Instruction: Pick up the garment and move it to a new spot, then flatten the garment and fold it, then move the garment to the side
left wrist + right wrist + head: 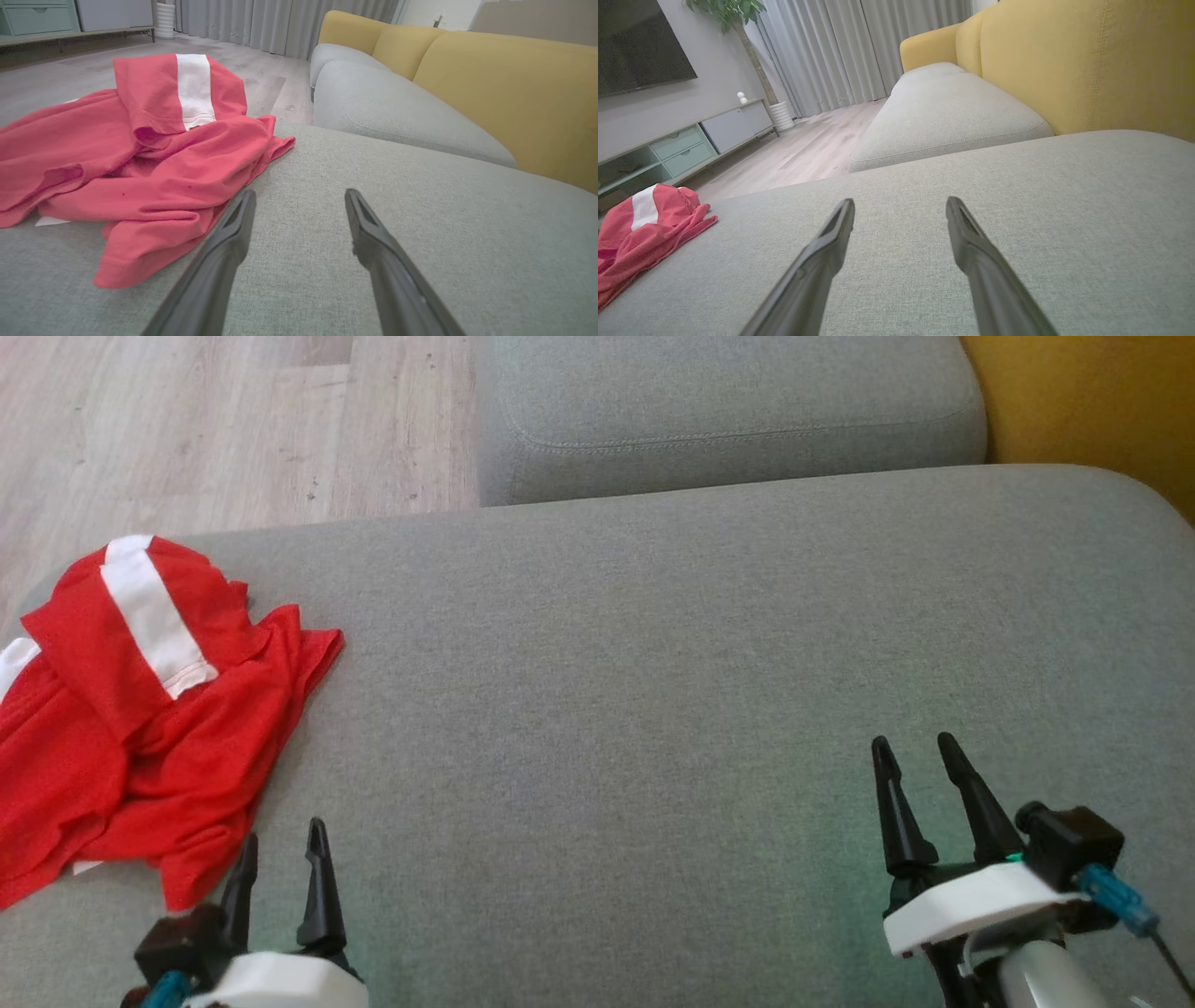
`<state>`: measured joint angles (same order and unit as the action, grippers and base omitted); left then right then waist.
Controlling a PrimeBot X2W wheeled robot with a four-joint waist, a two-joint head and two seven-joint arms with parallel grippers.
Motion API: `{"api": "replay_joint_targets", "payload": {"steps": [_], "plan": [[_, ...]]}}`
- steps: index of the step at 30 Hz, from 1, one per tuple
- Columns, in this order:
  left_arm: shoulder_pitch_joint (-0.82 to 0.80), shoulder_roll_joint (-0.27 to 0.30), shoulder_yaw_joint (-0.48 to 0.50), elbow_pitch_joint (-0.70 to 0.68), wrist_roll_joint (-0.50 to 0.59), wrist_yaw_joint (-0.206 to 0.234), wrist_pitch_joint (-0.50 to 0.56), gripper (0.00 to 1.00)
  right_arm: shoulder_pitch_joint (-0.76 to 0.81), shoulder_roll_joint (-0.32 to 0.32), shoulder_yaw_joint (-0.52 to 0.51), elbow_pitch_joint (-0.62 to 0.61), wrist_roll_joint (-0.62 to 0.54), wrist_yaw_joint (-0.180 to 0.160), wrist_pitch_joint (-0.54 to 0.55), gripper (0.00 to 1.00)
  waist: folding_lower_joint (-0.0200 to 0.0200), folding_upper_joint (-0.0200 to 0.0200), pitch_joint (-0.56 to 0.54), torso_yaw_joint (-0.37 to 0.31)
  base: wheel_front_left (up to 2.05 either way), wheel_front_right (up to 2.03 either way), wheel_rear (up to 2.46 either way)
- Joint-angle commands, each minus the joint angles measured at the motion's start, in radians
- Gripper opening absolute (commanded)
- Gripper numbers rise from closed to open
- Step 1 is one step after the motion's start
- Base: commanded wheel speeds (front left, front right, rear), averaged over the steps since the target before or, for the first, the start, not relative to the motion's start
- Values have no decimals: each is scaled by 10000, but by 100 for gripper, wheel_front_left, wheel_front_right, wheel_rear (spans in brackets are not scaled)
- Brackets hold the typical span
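Both stand wide and empty: my left pincer (283, 833) and right pincer (913, 741) hover over the cushion (653, 709), readied for a grasp. Red shirt (140, 747) lies crumpled at ten o'clock, beside the left pincer.

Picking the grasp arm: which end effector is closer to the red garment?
The left end effector: it sits right beside the near edge of the red garment. The right end effector is far across the grey cushion, bare fabric around it.
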<state>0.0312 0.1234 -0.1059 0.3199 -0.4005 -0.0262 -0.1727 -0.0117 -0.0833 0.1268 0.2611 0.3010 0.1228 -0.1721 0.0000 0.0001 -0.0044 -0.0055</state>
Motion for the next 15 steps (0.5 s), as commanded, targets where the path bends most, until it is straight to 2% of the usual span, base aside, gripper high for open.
{"api": "replay_joint_targets", "payload": {"steps": [1,15], "plan": [[-259,221,176,-221,298,65,-176,100,-499,-147,256,-281,-304,64,-186,100,0,-1,-4,1,0,0,0],[-252,410,179,64,1693,308,-591,100,-459,-21,395,279,-1425,72,-599,100,0,-1,-9,-8,0,0,0]]}}
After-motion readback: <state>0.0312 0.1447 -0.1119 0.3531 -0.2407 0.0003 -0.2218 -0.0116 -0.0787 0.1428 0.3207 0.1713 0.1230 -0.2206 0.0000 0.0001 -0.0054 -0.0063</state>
